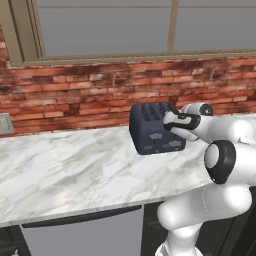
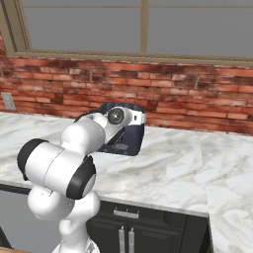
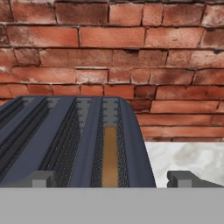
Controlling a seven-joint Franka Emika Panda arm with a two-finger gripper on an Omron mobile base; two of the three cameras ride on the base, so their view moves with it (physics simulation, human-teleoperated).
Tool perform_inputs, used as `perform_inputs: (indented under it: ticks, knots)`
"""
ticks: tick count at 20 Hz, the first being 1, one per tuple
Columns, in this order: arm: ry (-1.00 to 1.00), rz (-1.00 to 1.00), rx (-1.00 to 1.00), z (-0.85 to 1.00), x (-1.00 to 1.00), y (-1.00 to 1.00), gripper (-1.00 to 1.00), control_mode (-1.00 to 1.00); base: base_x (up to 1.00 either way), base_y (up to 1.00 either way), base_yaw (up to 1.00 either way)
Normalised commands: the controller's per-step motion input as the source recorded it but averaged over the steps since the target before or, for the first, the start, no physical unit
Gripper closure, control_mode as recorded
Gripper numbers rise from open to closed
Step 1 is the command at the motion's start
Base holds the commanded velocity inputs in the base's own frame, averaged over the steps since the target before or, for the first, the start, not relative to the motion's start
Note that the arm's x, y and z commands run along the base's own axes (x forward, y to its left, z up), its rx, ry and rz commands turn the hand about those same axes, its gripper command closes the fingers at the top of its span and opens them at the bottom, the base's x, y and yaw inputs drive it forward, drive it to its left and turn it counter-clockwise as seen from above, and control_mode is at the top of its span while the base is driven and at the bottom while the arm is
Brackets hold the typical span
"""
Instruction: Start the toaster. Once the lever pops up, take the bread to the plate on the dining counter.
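Toaster-wise, the boxy dark navy-grey toaster [image 3: 70, 140] sits on the marbled worktop [image 1: 65, 170] right under your spread, empty tool [image 3: 111, 178]. Golden-brown bread slice [image 3: 110, 155] lies in the right slot, long axis running away toward the brick wall [image 3: 131, 48].

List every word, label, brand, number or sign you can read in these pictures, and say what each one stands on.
None: no readable text in any view.
Toaster: the small pale buttons on its side carry no legible marks; too small to tell.
Wall outlet plate: blank.
Bread in the slot, brick wall, counter: no writing.
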Motion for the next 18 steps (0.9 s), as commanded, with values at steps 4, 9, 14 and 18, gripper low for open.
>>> perform_inputs:
  ticks: [4,9,14,18]
  knots:
    - [0.0,0.0,0.0,0.0,0.0,0.0,-1.0,-1.0,0.0,0.0,0.0]
    - [0.0,0.0,0.0,0.0,0.0,0.0,-1.0,-1.0,0.0,0.0,0.0]
    - [0.0,0.0,0.0,0.0,0.0,0.0,-1.0,-1.0,0.0,0.0,0.0]
    - [0.0,0.0,0.0,0.0,0.0,0.0,-1.0,-1.0,0.0,0.0,0.0]
